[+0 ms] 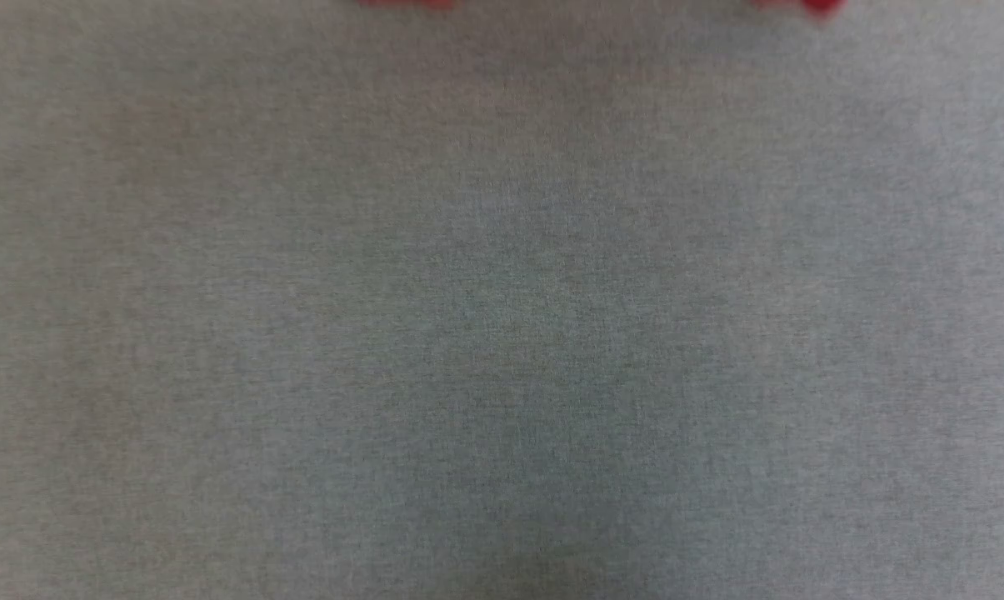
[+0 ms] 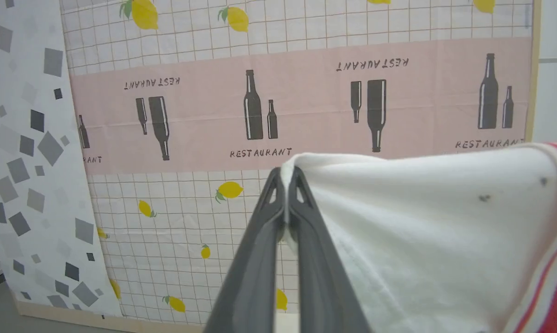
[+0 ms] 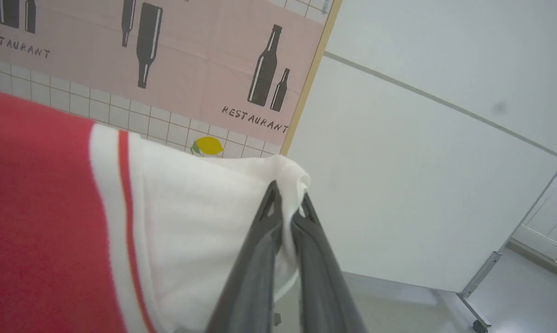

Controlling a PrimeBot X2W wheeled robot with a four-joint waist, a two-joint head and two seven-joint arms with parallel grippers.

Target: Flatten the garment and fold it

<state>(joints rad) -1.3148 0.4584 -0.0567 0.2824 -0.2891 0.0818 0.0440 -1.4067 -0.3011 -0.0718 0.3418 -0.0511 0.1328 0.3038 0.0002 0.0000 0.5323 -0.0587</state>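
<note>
Nearest the left wrist camera, the left jaws are clamped together on the edge of a white sleeve of the garment (image 2: 421, 231), whose red-and-white striped trim runs down the right side. In the right wrist view the right jaws are pinched tight on the other bunched white sleeve, with the red body to its left. Red slivers of it show at the top edge of the head view beyond the grey desk (image 1: 502, 333). Farther off stand a backdrop sheet (image 2: 306, 106) printed with lemons and bottles and a white wall (image 3: 421, 138).
</note>
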